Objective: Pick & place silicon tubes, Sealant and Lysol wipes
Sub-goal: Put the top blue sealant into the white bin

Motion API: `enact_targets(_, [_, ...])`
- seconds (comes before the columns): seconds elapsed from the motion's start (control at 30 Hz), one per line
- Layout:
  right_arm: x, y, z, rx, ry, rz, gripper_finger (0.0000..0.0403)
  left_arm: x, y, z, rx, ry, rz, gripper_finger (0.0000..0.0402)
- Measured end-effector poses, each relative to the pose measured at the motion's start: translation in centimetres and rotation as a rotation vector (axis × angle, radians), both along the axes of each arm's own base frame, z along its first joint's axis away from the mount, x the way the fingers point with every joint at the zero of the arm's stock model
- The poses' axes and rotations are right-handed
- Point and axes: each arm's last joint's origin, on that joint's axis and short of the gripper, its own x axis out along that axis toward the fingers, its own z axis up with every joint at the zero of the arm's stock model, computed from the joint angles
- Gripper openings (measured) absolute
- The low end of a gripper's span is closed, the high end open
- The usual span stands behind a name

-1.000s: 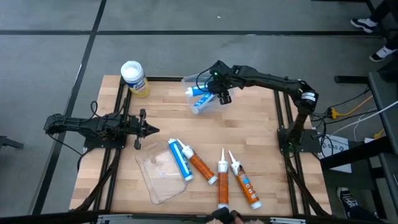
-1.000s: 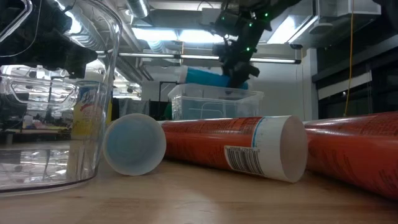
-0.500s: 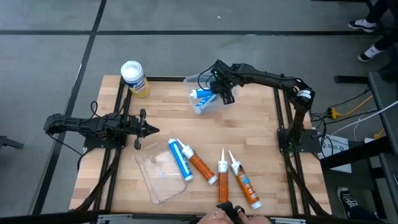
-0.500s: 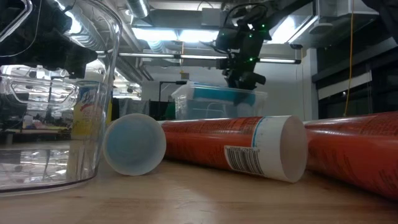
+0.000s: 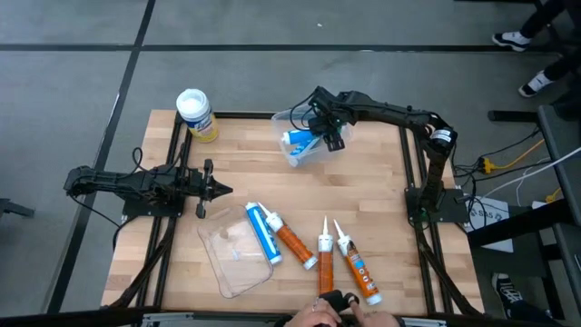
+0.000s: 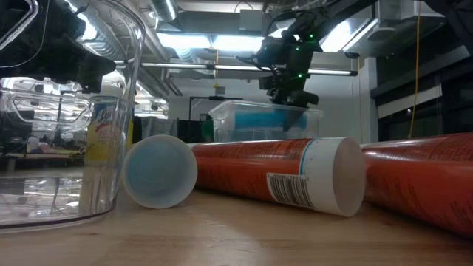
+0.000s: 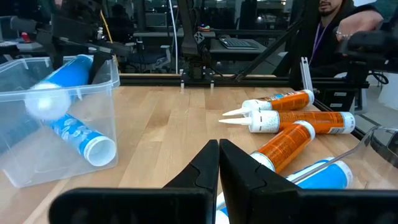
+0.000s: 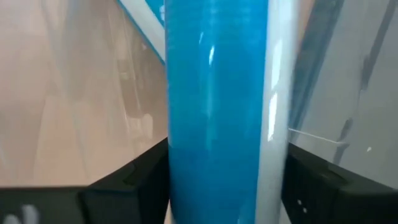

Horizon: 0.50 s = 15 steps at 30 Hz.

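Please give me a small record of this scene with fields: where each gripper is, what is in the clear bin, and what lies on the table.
left gripper: shut, waiting at table's left side
right gripper: over clear bin, blue tube between its fingers
bin contents: blue tubes
Lysol wipes: upright, far left corner
near edge: one blue tube, three orange tubes, clear lid

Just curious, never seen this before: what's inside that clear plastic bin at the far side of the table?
Blue tubes lie in the clear bin: the left wrist view shows two. The right gripper hangs over it, hiding part.
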Motion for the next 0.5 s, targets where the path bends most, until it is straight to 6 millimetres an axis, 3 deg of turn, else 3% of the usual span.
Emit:
enact_targets(0.13, [-0.04,-0.05,0.03,-0.02,0.012,-0.015,0.0262,0.0,0.0,0.0,0.0,0.0,0.0,0.0013])
enact_targets(0.5, [0.02,-0.22,-0.18,-0.06,0.035,-0.028,0.0229,0.0,0.0,0.0,0.0,0.0,0.0,0.0011])
